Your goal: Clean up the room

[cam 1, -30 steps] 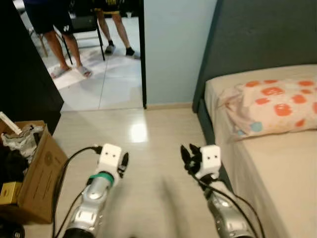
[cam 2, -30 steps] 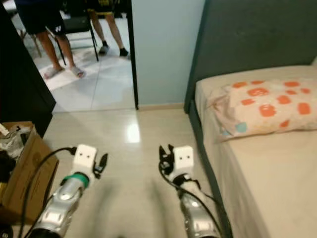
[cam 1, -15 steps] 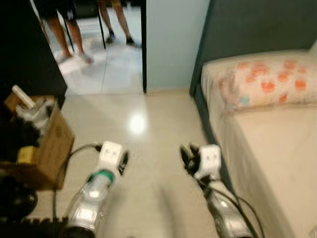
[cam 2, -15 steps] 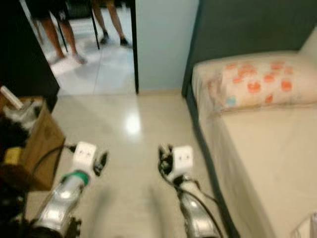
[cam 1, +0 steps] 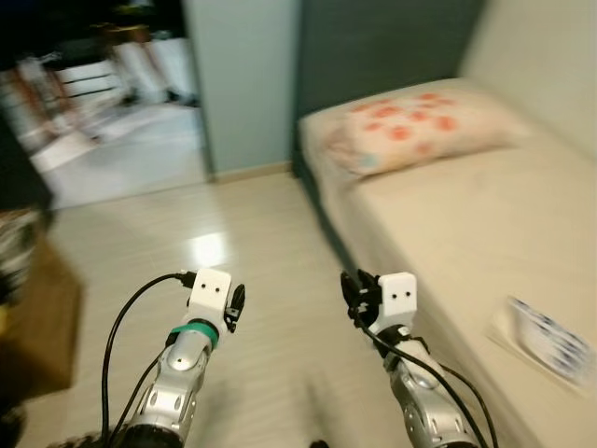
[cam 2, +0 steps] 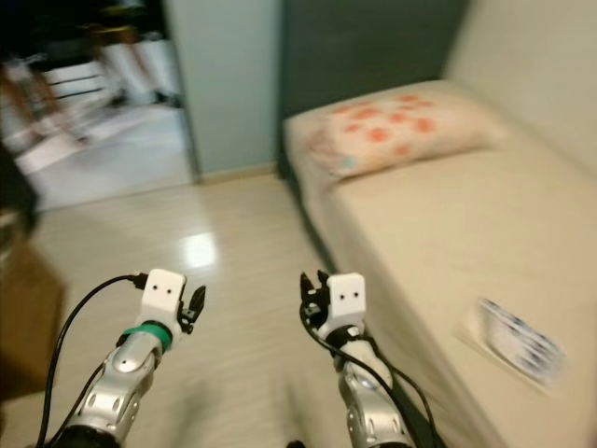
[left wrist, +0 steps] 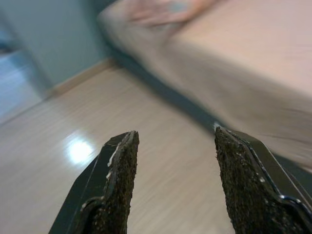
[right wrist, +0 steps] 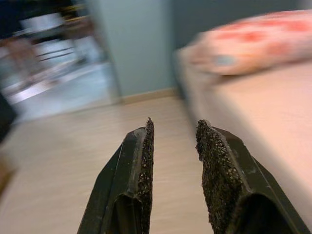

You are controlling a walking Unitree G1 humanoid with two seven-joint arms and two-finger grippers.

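A: Going from the left, what have we got?

B: The left gripper (cam 1: 233, 306) hangs over the bare floor (cam 1: 242, 261), fingers spread wide with nothing between them. The right gripper (cam 1: 351, 295) is beside the near side edge of the bed (cam 1: 448, 224), fingers a narrow gap apart, also holding nothing

A: And what's there to tidy?

B: The only loose thing I can make out is a flat white packet with blue print (cam 1: 548, 341), blurred, lying on the mattress toward its foot end. The pillow (cam 1: 420, 126) sits up at the head end, well apart from it

A: Which arm should go for it?

B: The right, I'd judge. The packet lies to the right of and slightly nearer than those fingers, in from the bed's edge, its long axis slanting toward the foot end. The left gripper is farther, with the right arm in between
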